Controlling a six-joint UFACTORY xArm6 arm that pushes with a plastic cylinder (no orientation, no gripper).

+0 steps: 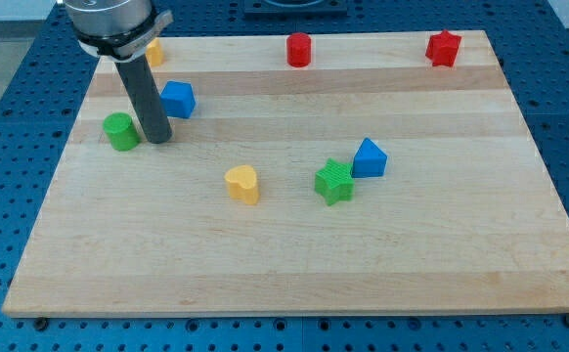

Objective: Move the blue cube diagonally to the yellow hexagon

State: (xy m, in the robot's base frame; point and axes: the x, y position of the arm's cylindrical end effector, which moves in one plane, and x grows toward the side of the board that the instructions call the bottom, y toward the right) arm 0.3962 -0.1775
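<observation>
Camera view
Table [294, 264]: a pale wooden board on a blue perforated base, carrying all the blocks.
Arm: comes in from the view's top left; a straight dark rod hangs down from its metal collar.
My tip [159, 140]: on the table near the view's left, between the green cylinder and the blue cube, just below and to the left of the cube; whether it touches the cube cannot be told.
Pincer: none shows on this arm, only the rod, so how far it stands open and what it holds cannot be told.
Blue cube [178, 99]: upper left of the table, just right of the rod and close against it.
Yellow hexagon [153, 52]: near the table's top-left edge, above and left of the blue cube, mostly hidden behind the arm's collar; its shape cannot be made out here.
Green cylinder [121, 131]: just left of my tip, near the table's left edge.
Yellow heart-shaped block [242, 183]: near the middle, well apart from the tip.
Green star [334, 181]: right of the middle, touching or nearly touching the blue wedge-like block [369, 157].
Red cylinder [298, 49]: top edge, centre.
Red star [443, 48]: top right corner.
</observation>
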